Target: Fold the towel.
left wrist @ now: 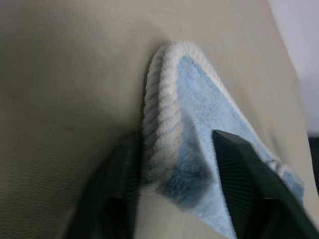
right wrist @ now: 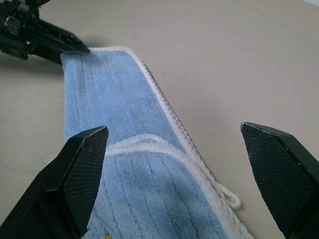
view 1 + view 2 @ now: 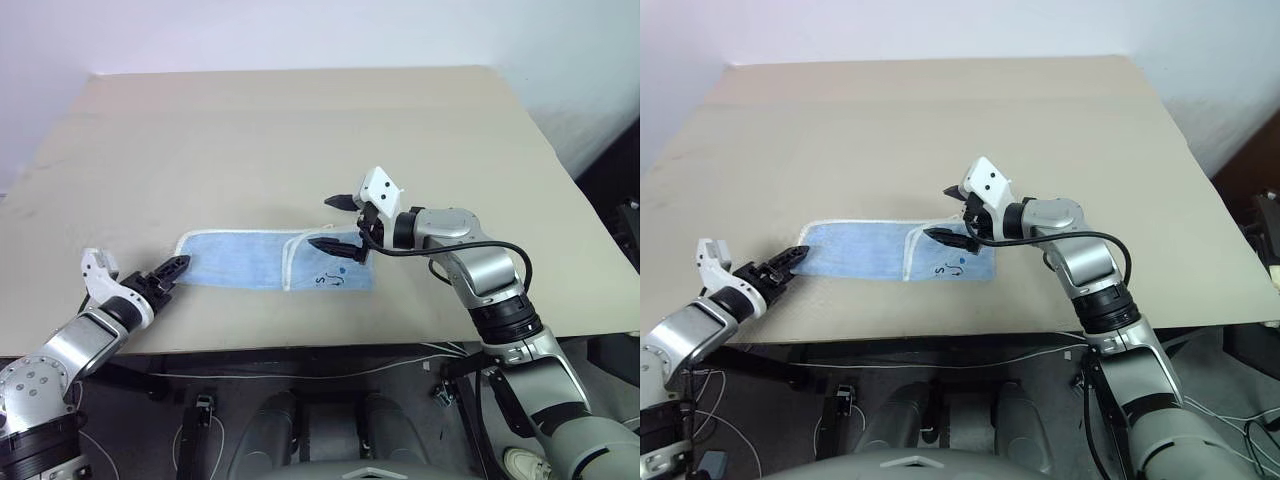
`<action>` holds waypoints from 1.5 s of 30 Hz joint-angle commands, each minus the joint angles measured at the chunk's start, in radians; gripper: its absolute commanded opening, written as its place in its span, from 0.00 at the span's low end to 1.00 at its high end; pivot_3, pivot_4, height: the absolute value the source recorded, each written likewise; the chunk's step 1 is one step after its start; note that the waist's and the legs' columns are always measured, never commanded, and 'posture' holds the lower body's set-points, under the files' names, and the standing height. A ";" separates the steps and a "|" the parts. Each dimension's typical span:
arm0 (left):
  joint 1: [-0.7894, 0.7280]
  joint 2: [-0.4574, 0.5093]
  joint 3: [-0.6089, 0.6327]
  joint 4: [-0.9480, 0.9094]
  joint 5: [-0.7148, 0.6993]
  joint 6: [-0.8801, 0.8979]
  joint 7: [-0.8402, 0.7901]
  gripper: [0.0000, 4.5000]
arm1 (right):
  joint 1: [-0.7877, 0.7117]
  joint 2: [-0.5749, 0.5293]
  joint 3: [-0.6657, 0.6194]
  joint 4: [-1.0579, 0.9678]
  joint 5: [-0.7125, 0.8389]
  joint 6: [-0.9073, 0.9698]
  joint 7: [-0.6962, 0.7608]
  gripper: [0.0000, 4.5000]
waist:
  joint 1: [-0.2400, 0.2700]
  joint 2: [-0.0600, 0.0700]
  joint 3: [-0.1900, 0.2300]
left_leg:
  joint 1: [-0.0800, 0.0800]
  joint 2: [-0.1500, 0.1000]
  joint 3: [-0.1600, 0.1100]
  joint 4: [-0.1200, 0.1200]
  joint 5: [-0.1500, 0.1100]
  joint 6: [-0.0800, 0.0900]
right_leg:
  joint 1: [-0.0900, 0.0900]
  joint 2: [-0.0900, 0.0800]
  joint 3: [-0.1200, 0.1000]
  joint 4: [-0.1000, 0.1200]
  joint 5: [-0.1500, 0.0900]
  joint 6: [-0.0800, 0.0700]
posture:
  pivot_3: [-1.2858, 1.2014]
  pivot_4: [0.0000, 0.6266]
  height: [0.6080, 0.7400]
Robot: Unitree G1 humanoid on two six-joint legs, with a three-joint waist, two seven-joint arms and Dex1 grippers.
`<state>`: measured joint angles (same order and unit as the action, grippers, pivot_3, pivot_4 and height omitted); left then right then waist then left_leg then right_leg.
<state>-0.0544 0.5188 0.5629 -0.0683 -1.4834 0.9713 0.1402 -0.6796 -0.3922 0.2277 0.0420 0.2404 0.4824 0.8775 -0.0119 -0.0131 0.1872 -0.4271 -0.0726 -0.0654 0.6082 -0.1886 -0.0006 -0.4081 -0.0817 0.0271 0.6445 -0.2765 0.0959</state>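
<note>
The towel (image 3: 240, 258) lies as a long light blue strip near the table's front edge. Its right end is folded back over itself, with dark print showing there. My left gripper (image 3: 180, 264) is at the strip's left corner. In the left wrist view its two fingers (image 1: 234, 164) stand on either side of the white-edged corner (image 1: 169, 124) and are closing on it. My right gripper (image 3: 323, 221) hovers wide open just above the folded right end. In the right wrist view the towel (image 2: 114, 99) runs away between the spread fingertips toward the left gripper (image 2: 75, 48).
The beige table (image 3: 300, 130) stretches far and wide behind the towel. Its front edge (image 3: 300, 348) runs close below the towel, with cables hanging under it. A dark object (image 3: 630, 230) stands past the table's right edge.
</note>
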 commanded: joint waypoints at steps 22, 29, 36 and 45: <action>-0.239 0.182 -0.232 -0.121 0.034 0.115 -0.315 0.01 | 0.033 -0.069 -0.202 -0.109 0.128 0.095 -0.053 1.00 | -0.002 -0.001 0.001 | -0.001 0.000 0.000 -0.003 0.000 0.000 | 0.000 0.000 0.000 -0.006 0.000 -0.001 | 0.52 0.24 1.00; -0.433 0.065 -0.466 0.049 0.275 0.097 -0.484 0.01 | 0.042 -0.091 -0.310 -0.103 0.129 0.107 -0.172 1.00 | 0.001 -0.001 0.001 | -0.001 -0.001 0.002 -0.012 0.003 0.001 | 0.000 0.000 0.000 -0.010 0.002 0.003 | 0.52 0.24 1.00; -0.558 -0.042 -0.508 0.111 0.332 0.146 -0.563 0.01 | 0.091 -0.107 -0.356 -0.150 0.129 0.125 -0.248 1.00 | -0.002 -0.001 0.001 | -0.004 -0.001 0.002 -0.013 0.003 0.001 | -0.001 0.000 0.000 -0.012 0.002 0.003 | 0.52 0.24 1.00; -0.627 -0.132 -0.574 0.119 0.415 0.232 -0.603 0.01 | 0.123 -0.108 -0.385 -0.178 0.133 0.144 -0.321 1.00 | 0.000 -0.001 0.001 | -0.004 -0.001 0.002 -0.011 0.003 0.001 | -0.001 0.001 -0.001 -0.010 0.002 0.004 | 0.52 0.24 1.00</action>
<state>-0.6588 0.3915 -0.0066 0.0679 -1.0797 1.1948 -0.4430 -0.5512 -0.4907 -0.1311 -0.0975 0.3671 0.6326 0.5680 -0.0118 -0.0144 0.1885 -0.4310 -0.0733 -0.0635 0.5968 -0.1852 0.0007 -0.4091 -0.0807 0.0264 0.6344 -0.2743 0.0997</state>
